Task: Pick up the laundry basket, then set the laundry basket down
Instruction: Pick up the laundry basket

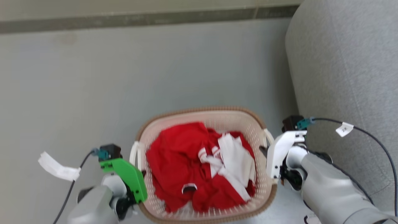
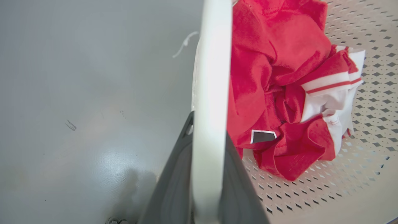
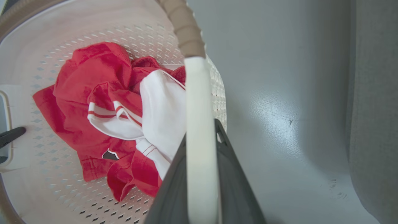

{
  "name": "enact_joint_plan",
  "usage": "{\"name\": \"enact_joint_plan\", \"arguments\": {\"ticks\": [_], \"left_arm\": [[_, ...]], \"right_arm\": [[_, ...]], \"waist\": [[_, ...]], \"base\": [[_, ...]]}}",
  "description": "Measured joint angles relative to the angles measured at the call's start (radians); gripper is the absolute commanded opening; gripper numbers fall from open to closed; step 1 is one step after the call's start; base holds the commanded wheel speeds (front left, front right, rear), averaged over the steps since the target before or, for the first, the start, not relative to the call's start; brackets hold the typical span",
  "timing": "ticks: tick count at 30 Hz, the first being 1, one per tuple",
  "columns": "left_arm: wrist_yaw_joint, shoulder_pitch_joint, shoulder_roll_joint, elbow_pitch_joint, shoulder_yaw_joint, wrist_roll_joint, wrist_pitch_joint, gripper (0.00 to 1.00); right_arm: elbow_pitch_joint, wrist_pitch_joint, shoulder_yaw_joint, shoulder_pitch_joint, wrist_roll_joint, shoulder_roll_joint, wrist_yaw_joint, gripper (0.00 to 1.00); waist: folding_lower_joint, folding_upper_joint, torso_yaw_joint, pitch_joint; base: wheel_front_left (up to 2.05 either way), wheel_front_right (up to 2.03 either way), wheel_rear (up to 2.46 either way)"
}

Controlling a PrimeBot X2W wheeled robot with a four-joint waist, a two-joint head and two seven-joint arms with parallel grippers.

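While laundry basket [image 1: 202, 109] sits between both arms over grey floor [image 1: 93, 77], beside grey upholstery [image 1: 342, 62], left gripper [image 2: 208, 130] clamps left white handle [image 2: 211, 77], right gripper [image 3: 201, 133] clamps right white handle [image 3: 199, 102]. Red-and-white clothes [image 1: 186, 155] heaped inside. Base touching floor: cannot tell.

Grey floor [image 1: 155, 71], smooth and faintly glossy, spanning left to centre. A short dark scuff [image 2: 70, 125] marks it on the left, and a second scuff [image 3: 289, 122] marks it on the right. Far edge: a dark band [image 1: 124, 21] runs left to right, with a pale wall [image 1: 93, 7] beyond it. Right: grey upholstered furniture [image 1: 348, 62], its rounded corner at the far right. Near centre: a crumpled red garment [image 1: 183, 161] bearing a small black patch [image 1: 189, 188] edged in white. Touching it on the right, bunched white cloth [image 1: 236, 155] with red stripes.
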Motion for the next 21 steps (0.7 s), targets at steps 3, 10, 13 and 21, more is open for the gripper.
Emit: {"name": "enact_joint_plan", "arguments": {"ticks": [3, 10, 13, 21], "left_arm": [[0.0, 0.028, -0.002, 0.003, -0.007, -0.028, 0.025, 0.0], [0.0, 0.095, -0.005, 0.017, -0.028, -0.048, 0.073, 0.0], [0.0, 0.116, -0.006, 0.02, -0.032, -0.057, 0.095, 0.0], [0.0, 0.126, -0.006, 0.023, -0.037, -0.087, 0.124, 0.0]], "right_arm": [[0.009, 0.027, 0.01, 0.021, 0.01, 0.001, 0.0, 0.0], [0.013, 0.092, 0.044, 0.085, 0.049, 0.001, 0.0, 0.0], [0.012, 0.121, 0.057, 0.102, 0.06, 0.001, 0.0, 0.0], [0.019, 0.163, 0.066, 0.104, 0.07, 0.0, 0.0, 0.0]], "waist": [[0.0, 0.0, 0.001, -0.041], [0.0, 0.0, 0.004, -0.137], [0.0, 0.0, 0.005, -0.176], [0.0, 0.0, 0.004, -0.238]], "base": [[0.0, 0.0, 0.0], [0.0, 0.0, 0.0], [0.0, 0.0, 0.0], [0.0, 0.0, 0.0]]}}
